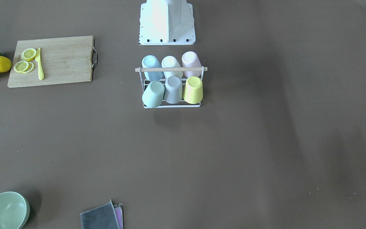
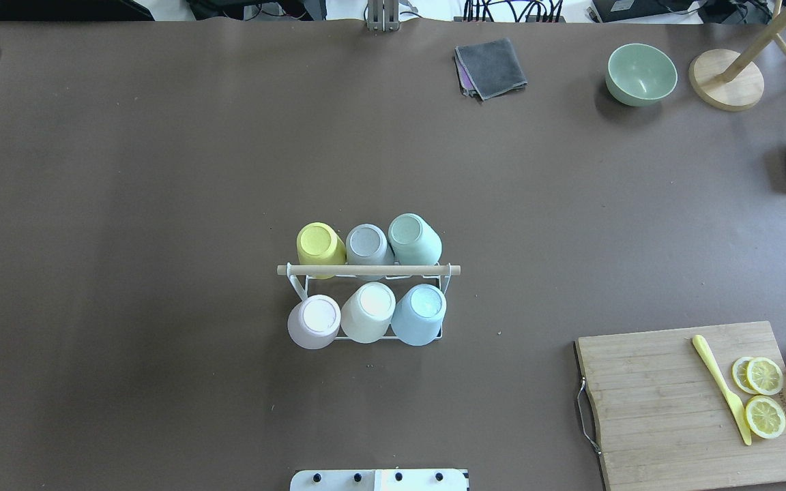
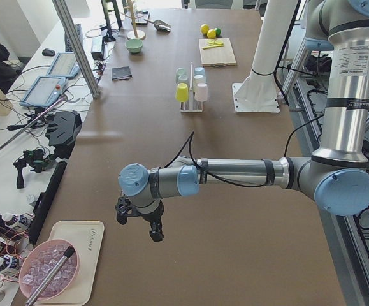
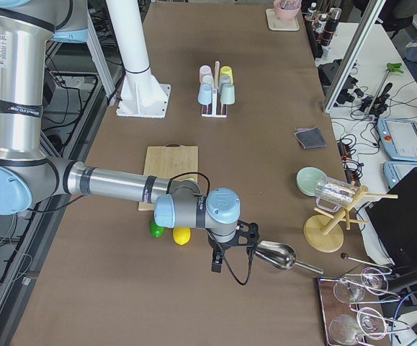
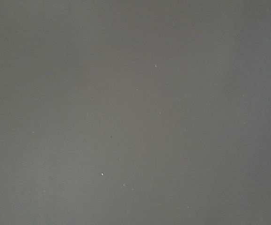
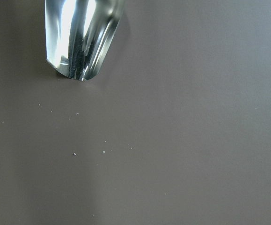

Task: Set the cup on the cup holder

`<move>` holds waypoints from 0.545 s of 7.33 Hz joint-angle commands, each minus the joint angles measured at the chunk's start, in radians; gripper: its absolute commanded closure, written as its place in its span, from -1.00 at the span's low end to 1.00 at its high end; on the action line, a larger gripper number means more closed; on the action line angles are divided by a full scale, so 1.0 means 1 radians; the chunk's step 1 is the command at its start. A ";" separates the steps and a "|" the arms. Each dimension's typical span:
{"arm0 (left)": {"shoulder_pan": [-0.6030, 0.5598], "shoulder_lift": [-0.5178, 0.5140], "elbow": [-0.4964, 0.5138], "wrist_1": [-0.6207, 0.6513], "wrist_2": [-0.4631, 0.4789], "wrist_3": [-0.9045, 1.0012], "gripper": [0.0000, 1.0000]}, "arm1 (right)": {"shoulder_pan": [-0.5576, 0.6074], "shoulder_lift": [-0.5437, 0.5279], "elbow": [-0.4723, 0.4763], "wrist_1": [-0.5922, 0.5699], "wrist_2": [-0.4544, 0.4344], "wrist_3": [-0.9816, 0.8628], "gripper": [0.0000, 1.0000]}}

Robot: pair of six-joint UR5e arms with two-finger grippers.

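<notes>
Metal scoop [image 6: 81, 37] lies just below the right tool [image 4: 230, 252] at the desk's [image 2: 161, 204] right end; the left tool [image 3: 137, 224] hangs above its left end. Neither is clenched; both are wide open. Cup holder [image 2: 369, 271] stands mid-desk, six upturned cups [image 2: 368, 311] on its pegs.

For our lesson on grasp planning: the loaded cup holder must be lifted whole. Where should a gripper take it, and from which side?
Probably the wooden rod at its middle, from straight above, jaws closing across it. It lies level along the top of the cup holder, between the two rows of upturned cups, so the load should hang balanced.
</notes>
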 commanded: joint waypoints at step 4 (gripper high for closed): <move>-0.014 0.017 -0.102 -0.004 -0.013 -0.002 -0.96 | 0.000 0.000 0.000 0.000 -0.015 0.008 -1.00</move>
